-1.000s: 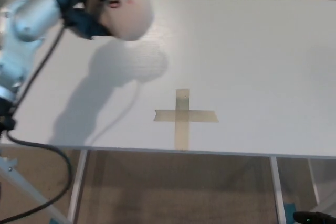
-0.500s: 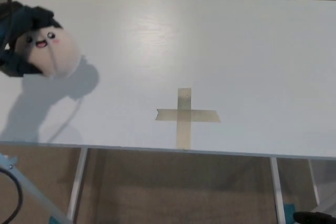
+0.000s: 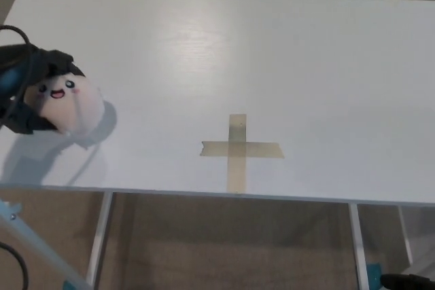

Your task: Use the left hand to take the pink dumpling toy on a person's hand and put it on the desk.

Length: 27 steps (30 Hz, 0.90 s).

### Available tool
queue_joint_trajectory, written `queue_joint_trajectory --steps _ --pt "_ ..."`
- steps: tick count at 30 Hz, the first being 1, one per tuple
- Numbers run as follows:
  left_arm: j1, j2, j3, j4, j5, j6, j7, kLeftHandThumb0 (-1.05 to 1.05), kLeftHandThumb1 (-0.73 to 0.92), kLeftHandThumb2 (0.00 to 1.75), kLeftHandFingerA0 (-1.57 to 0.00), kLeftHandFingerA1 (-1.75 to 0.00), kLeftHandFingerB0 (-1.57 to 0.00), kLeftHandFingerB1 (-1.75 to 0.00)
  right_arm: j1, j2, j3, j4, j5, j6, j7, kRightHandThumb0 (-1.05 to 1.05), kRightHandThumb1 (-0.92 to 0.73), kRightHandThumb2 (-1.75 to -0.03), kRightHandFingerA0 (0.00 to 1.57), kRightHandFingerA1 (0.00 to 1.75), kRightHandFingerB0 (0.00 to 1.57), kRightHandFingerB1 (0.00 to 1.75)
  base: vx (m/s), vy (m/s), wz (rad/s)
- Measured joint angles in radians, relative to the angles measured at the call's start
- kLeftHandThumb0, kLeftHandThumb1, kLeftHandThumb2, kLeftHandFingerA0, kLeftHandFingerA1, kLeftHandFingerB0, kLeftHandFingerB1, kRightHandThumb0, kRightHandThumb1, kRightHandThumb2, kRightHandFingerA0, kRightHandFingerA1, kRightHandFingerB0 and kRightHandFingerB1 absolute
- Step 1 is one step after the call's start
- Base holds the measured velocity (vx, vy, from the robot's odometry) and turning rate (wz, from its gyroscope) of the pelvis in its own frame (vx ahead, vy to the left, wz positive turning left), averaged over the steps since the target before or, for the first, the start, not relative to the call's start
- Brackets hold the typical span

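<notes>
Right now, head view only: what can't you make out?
- Left hand: mostly hidden behind the dumpling toy and cut off by the left edge; the fingers' hold on the toy is only partly visible.
- Toy-to-desk contact: the toy's underside is hidden, so resting or just above cannot be told.
- Right hand: not in view.
- Dark object, bottom right corner: cut off, unidentifiable.

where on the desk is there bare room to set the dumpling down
Nearly all of the white desk is bare: the whole far half, the right side, and the stretch between the pink dumpling toy and the tape cross. The only crowded spot is the near-left corner, where the left hand holds the toy.
</notes>
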Motion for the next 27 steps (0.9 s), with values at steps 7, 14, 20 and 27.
queue_joint_trajectory --steps 7,14,20,27 --pt "0.032 -0.027 -0.028 -0.019 0.016 0.015 0.005 -0.51 0.50 0.72 -0.23 -0.42 -0.06 -0.30 -0.001 0.000 0.000 0.000 0.000 0.000 0.000 -0.23 -0.68 -0.61 0.52 0.42 0.48 0.41 0.00 0.000 0.00" --pt "0.051 -0.038 -0.039 -0.026 0.011 0.036 -0.040 -0.92 0.52 0.60 0.00 0.00 0.00 -0.06 -0.003 0.000 0.000 0.000 0.000 0.000 0.001 -0.23 -0.68 -0.61 0.53 0.42 0.49 0.41 0.00 0.000 0.00" --pt "0.040 -0.037 -0.045 -0.032 0.003 0.093 -0.128 -0.94 0.45 0.66 0.00 0.00 0.00 -0.09 -0.005 0.000 -0.001 0.000 0.000 0.001 0.001 -0.23 -0.68 -0.61 0.53 0.42 0.48 0.41 0.00 0.000 0.00" --pt "0.034 -0.034 -0.040 -0.037 -0.009 0.127 -0.182 -0.93 0.45 0.66 0.00 0.00 0.00 -0.09 -0.005 0.000 -0.002 0.000 0.000 0.001 0.001 -0.23 -0.68 -0.61 0.53 0.42 0.49 0.41 0.00 0.000 0.00"
